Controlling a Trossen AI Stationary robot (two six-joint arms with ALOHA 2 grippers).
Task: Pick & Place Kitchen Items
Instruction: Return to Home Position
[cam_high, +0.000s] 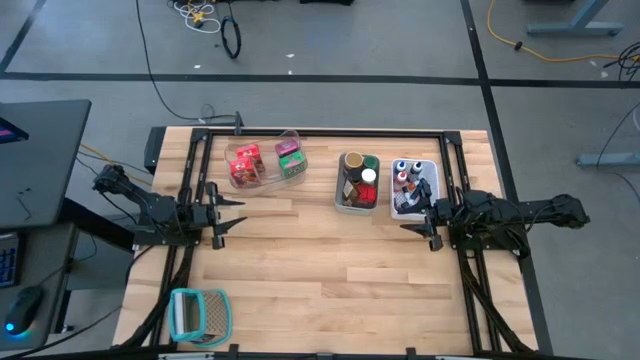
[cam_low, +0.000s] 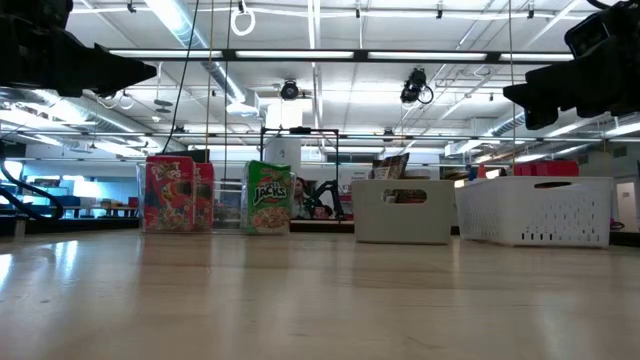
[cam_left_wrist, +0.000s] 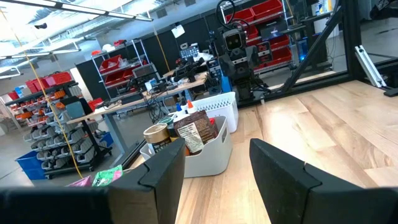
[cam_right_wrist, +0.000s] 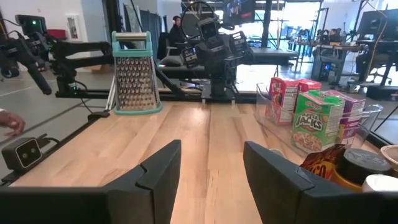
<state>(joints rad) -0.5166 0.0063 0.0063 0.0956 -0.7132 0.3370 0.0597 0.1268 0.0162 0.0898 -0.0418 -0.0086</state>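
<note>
The left gripper (cam_high: 231, 214) is hanging above the wooden table (cam_high: 330, 290) near its left edge. It is pointing inward, with its two fingers standing spread apart and holding nothing. The right gripper (cam_high: 411, 217) is hanging in the same manner near the right edge, just beside the front end of the white bin, its fingers parted and carrying nothing. The two grippers are facing each other, well apart, across the middle of the boards. Three bins are sitting in a row along the back edge. The clear bin (cam_high: 268, 176), nearest the back left corner, is holding red cereal packets (cam_high: 245, 165) at its left end and a purple and a green cereal packet (cam_high: 292, 159) at its right end, all standing upright. The green packet is showing the word "Jacks". The grey bin (cam_high: 357, 209), in the middle of the row, is holding a brown jar (cam_high: 352, 161), a dark-capped jar beside it and a brown pouch; its other contents cannot be made out. The white bin (cam_high: 393, 200), with slotted walls, is sitting just beside the grey bin toward the back right corner. It is holding several small capped bottles (cam_high: 408, 175), blue and red caps showing among them. A teal-and-white box grater (cam_high: 198, 314) is standing at the front left corner, well apart from the bins.
</note>
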